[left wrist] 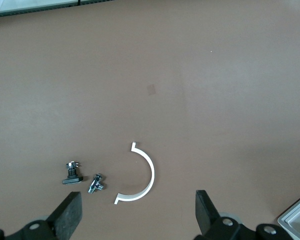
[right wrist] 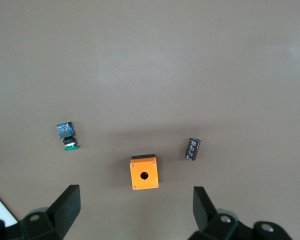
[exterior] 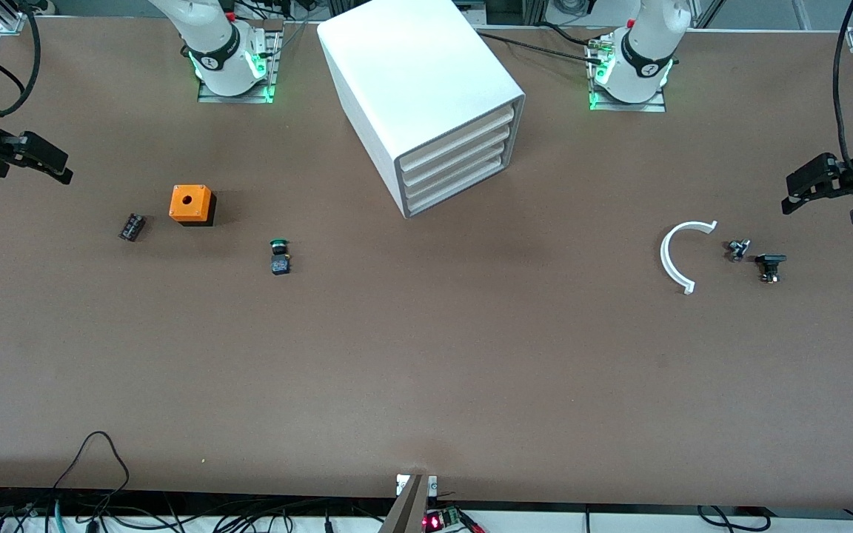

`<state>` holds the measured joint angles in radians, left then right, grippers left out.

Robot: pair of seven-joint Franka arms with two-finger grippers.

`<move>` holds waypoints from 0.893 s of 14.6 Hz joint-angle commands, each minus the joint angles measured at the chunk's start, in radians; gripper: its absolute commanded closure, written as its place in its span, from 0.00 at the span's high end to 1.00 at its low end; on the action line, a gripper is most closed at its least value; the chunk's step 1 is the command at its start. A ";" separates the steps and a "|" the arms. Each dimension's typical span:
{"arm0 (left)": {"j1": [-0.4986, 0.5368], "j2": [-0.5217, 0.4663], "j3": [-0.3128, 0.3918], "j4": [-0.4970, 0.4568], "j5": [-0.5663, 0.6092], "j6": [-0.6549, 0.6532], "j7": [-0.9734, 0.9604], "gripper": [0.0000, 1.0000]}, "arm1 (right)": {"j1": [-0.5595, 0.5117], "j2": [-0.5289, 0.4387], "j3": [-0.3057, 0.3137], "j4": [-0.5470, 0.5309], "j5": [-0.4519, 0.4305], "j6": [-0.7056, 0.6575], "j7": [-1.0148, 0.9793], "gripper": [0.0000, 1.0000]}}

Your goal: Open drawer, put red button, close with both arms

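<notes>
The red button is not in any view. The white drawer cabinet (exterior: pixel 426 96) stands at the table's middle near the arms' bases, all its drawers shut. My left gripper (exterior: pixel 820 207) hangs open and empty over the table's left-arm end; in the left wrist view (left wrist: pixel 137 207) its fingers stand wide apart above a white arc. My right gripper (exterior: pixel 30 176) hangs open and empty over the right-arm end; in the right wrist view (right wrist: pixel 136 200) it is above the orange box (right wrist: pixel 144 173).
The orange box with a round hole (exterior: pixel 191 203), a green-capped switch (exterior: pixel 279 255) (right wrist: pixel 67 135) and a small dark cylinder (exterior: pixel 132 226) (right wrist: pixel 192 149) lie toward the right arm's end. A white arc (exterior: pixel 682 255) (left wrist: pixel 145 175), a small metal part (exterior: pixel 737 249) and a black part (exterior: pixel 770 265) lie toward the left arm's end.
</notes>
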<state>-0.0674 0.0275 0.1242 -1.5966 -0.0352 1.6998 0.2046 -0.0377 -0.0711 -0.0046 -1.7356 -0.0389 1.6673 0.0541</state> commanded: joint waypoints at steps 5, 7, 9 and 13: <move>-0.002 0.000 0.011 0.017 0.014 -0.061 0.006 1.00 | -0.005 0.007 0.002 -0.021 0.021 0.009 -0.010 1.00; 0.012 0.000 0.011 0.017 0.014 -0.066 0.004 1.00 | -0.005 0.007 0.003 -0.021 0.021 0.011 -0.010 1.00; 0.037 0.000 0.009 0.017 0.014 -0.068 0.002 1.00 | -0.005 0.008 0.003 -0.021 0.021 0.015 -0.010 1.00; 0.037 0.000 0.003 0.017 0.014 -0.068 -0.025 1.00 | -0.005 0.008 0.002 -0.022 0.016 0.015 -0.011 1.00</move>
<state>-0.0307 0.0278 0.1336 -1.5966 -0.0352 1.6543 0.1979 -0.0377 -0.0555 -0.0046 -1.7468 -0.0383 1.6717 0.0541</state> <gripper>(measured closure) 0.000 0.000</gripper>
